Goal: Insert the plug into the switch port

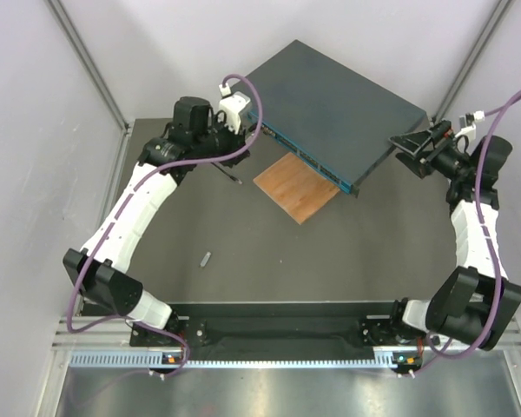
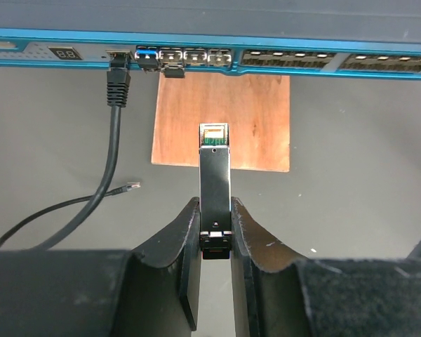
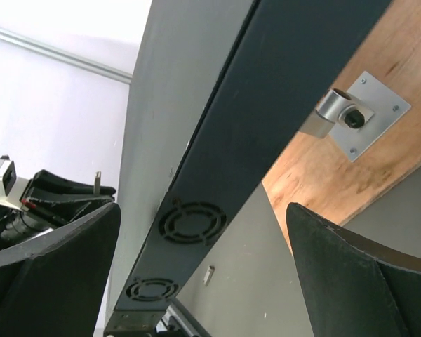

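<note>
**Top view.** The tabletop (image 1: 243,287) is matte dark grey. Pale walls (image 1: 35,130) close it in, and aluminium posts (image 1: 87,61) run up the back corners. The switch (image 1: 330,104) sits diagonally at the far middle, with its teal front facing the left arm (image 1: 139,200). The wooden board (image 1: 297,187) lies partly beneath that front edge. A small grey piece (image 1: 206,259) lies alone on the table, well apart from both. The right gripper (image 1: 414,148) is at the switch's right-hand side.

**Left wrist view.** The left gripper (image 2: 215,225) pinches the rear end of the plug (image 2: 215,168), a narrow black module. Its contact end points at the teal port row and is not touching it; it hangs over the board. A black network cable (image 2: 112,140) is seated in a socket at the left of the row. A loose connector (image 2: 131,186) lies on the table.

**Right wrist view.** The fingers (image 3: 56,274) are spread wide. The switch's side wall with its round fan grilles (image 3: 193,221) stands between them, and no contact is visible. A square metal plate (image 3: 358,116) is fixed to the board. Pale wall shows behind.
</note>
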